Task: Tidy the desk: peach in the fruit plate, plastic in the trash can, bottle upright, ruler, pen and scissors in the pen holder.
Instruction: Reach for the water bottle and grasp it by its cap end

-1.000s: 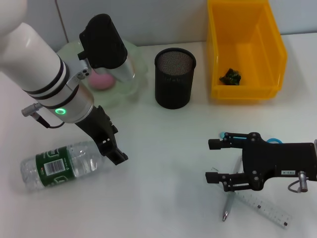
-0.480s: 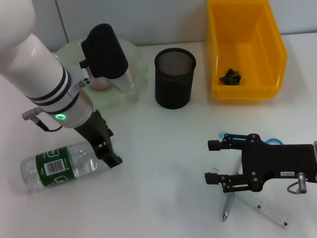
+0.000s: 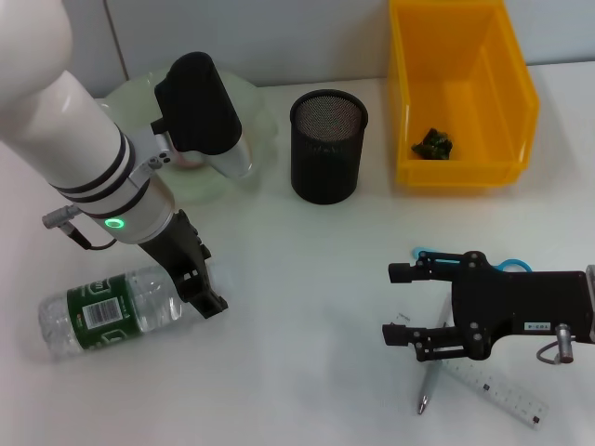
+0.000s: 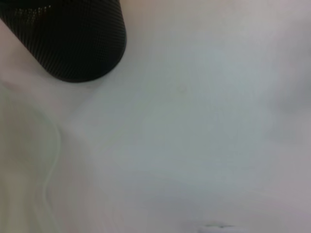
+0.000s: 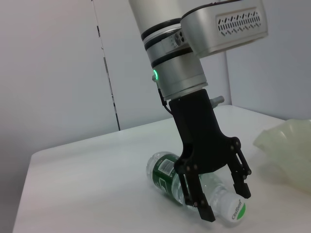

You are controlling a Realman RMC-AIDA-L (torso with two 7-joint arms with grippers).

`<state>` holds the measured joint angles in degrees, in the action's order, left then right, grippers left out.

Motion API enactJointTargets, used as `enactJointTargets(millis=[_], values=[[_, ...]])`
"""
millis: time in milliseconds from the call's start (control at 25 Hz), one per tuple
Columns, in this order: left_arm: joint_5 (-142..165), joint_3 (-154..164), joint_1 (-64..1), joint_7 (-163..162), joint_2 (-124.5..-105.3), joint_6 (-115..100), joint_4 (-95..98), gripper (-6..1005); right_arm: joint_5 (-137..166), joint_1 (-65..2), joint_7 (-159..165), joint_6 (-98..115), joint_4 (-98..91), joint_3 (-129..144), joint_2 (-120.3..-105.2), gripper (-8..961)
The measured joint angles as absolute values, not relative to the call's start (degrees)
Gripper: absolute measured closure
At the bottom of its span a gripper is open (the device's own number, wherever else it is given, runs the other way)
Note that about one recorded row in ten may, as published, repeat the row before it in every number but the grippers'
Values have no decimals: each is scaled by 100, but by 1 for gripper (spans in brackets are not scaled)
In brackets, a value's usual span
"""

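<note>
The left gripper [image 5: 221,196] hangs open astride the neck of the bottle [image 3: 112,308], which lies on its side beneath it, presumably for standing it upright, while the right gripper [image 3: 402,302] waits open just beside the pen [image 3: 429,383].

Bare desk [image 3: 307,307] between grippers (pen holder [image 3: 327,146] stands behind).

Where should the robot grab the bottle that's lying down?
Probably by the neck end, coming down from above. The bottle lies on its side, its cap toward the desk's middle, and the left gripper already straddles it there, fingers open on both sides. Gripping there should let it tip upright.
</note>
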<state>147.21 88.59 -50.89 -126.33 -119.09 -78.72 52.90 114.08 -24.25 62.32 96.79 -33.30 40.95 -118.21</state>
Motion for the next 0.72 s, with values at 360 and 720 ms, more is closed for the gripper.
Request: enactJointTargets(millis=[360,720], values=[[14694,8938,-5111,-12609,-11909,-7783,5286,241,11405,-2425,6231,9676,-3329,4096,-11823,166],[14685,9014,-5177,-12577,-11914,-7759,5124,274,11392,-2426,6232,9677,-3322,4095,-11821,167]])
